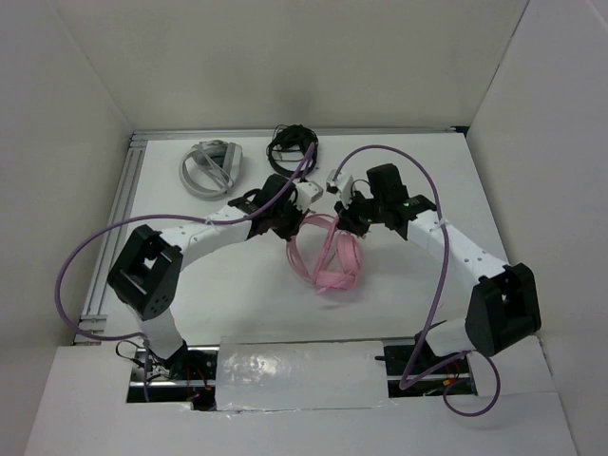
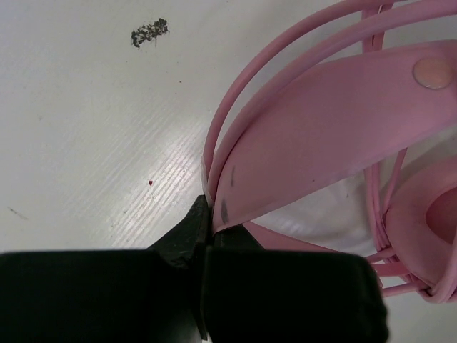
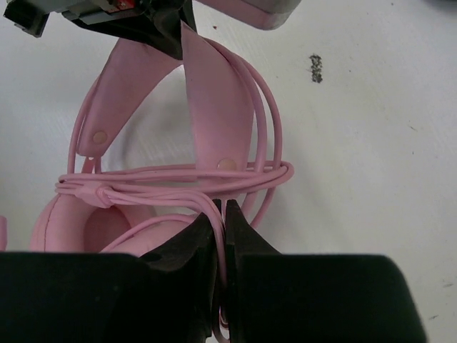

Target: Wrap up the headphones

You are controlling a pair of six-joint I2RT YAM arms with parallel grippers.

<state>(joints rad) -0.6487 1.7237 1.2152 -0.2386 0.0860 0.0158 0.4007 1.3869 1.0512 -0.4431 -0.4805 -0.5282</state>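
Headphones [image 1: 332, 264] lie near mid-worktop, between the 2 arms. The long axis runs from the far end, where both tools meet them, toward the near edge; the ear cups appear to be at the near end. Headband [image 2: 321, 136] stands on edge, raised off the surface. Cable [image 3: 178, 174] loops crosswise around both band legs in several turns, bunched at 1 side above an ear cup [image 3: 71, 225].

Left tool [image 2: 208, 232]: jaws narrow, pinched on the headband edge from the left side. Right tool [image 3: 221, 214]: jaws narrow, clamped on cable strands leading down from the loops, with the band straight ahead, just beyond the tips. The 2 tools are close together.

Judgement: the right arm carries the free cable, and the next turn must pass around the band without striking the left tool.

Worktop [image 1: 237, 304]: open room on the near side and to the right. Grey-white headphones [image 1: 211, 169] and black headphones [image 1: 290, 144] sit toward the far edge, apart from the work.
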